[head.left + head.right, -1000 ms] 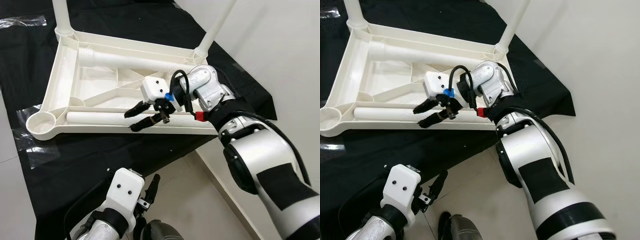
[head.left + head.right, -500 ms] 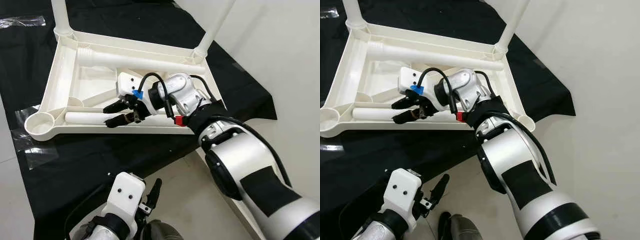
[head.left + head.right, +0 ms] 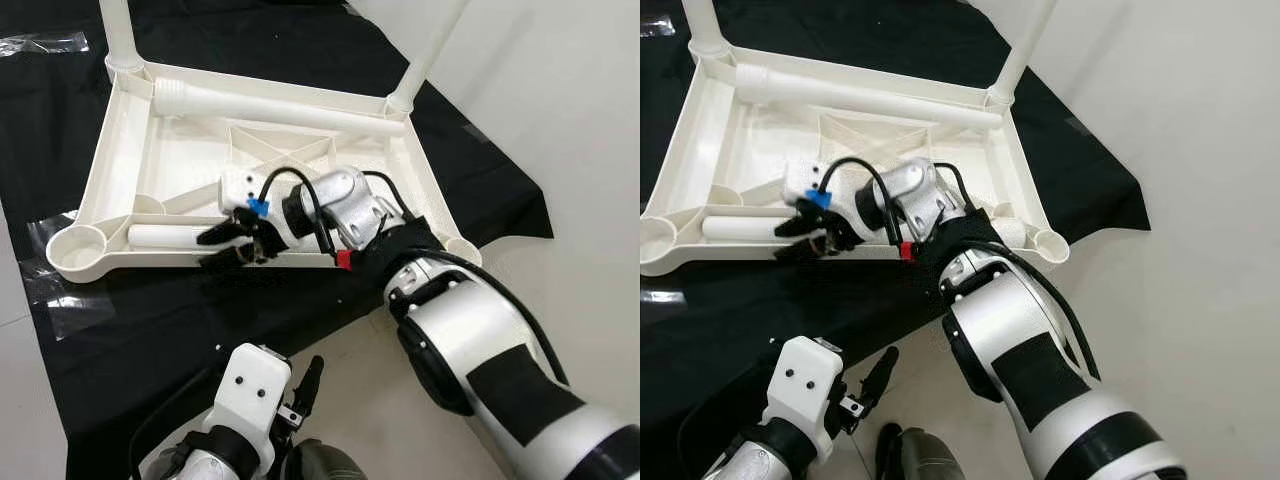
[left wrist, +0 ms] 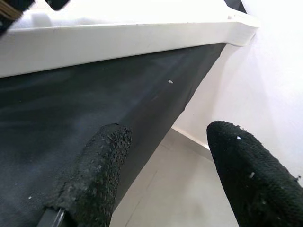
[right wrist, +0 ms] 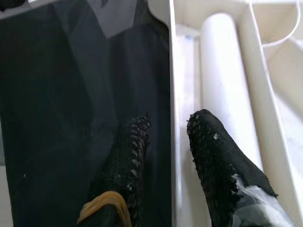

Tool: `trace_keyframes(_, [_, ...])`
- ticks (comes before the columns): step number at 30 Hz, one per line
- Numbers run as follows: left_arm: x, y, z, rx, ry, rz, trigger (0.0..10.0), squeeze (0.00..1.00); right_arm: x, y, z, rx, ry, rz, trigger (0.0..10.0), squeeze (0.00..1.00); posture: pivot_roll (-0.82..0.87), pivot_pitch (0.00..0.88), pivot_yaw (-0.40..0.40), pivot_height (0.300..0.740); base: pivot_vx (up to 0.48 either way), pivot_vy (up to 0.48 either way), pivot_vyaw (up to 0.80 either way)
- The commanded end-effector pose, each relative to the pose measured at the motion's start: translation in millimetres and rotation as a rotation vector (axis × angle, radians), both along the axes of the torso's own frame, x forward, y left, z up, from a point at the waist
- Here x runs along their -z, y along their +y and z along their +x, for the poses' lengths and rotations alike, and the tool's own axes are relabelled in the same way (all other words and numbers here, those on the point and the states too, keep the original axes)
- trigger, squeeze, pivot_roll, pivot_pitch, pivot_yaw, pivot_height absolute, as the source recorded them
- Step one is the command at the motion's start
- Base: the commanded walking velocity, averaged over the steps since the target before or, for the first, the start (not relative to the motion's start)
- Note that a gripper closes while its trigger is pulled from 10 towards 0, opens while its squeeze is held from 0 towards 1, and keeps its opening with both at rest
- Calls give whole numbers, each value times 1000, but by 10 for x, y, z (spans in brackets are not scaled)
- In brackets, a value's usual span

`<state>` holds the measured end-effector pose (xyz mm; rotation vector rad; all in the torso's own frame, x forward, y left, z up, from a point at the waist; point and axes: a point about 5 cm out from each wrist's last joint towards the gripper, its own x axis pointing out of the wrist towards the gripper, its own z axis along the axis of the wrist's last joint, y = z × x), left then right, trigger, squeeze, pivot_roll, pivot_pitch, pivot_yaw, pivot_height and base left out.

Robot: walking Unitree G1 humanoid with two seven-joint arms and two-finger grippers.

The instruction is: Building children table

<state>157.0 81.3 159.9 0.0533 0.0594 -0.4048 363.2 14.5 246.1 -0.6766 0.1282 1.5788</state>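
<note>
Reaching further left along the upturned table (image 3: 120, 140), the right gripper (image 3: 228, 245) now straddles its near rim, fingers apart, beside the loose leg (image 3: 165, 235). It seems poised for that leg, though nothing is grasped; the left gripper (image 4: 165, 179) hangs open, idle.

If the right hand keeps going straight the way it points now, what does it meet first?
The right hand straddles the near rim of the upturned table top, one finger outside over the black cloth, one inside by the loose leg. It would likely slide along the rim toward the corner socket; depth is uncertain.
</note>
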Motion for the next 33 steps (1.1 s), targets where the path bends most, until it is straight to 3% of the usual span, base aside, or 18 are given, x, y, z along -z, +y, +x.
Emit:
trace_keyframes(1, [36,-45,-28,16,25,-13,10000,0,64,-36,0,1,15,-32,10000,0,20,226,-275,740,0,0,0])
trace_keyframes(9, [37,-47,-25,19,24,-11,10000,0,173,-60,17,35,-37,-105,10000,0,20,227,-275,740,0,0,0])
trace_keyframes(11, [39,-45,-24,16,24,-11,10000,0,264,-115,65,109,-83,-207,10000,0,19,228,-274,740,0,0,0])
trace_keyframes(16, [42,-43,-24,16,25,-11,10000,0,284,-129,75,122,-95,-232,10000,0,18,228,-275,740,0,0,0])
trace_keyframes(17, [43,-43,-24,16,25,-11,10000,0,300,-144,83,135,-96,-251,8706,0,18,228,-275,740,0,0,0])
trace_keyframes(18, [43,-43,-24,16,25,-11,10000,0,300,-144,83,135,-96,-251,8706,0,18,228,-275,740,0,0,0])
trace_keyframes(19, [45,-41,-23,15,25,-11,10000,0,308,-154,88,139,-106,-260,0,0,18,226,-276,740,0,0,0])
trace_keyframes(26, [50,-39,-23,12,26,-12,10000,0,295,-184,86,102,-137,-269,0,0,17,226,-277,740,0,0,0])
trace_keyframes(33, [51,-44,-12,10,26,-14,10000,0,275,-253,43,-41,-206,-302,0,0,11,222,-277,740,0,0,0])
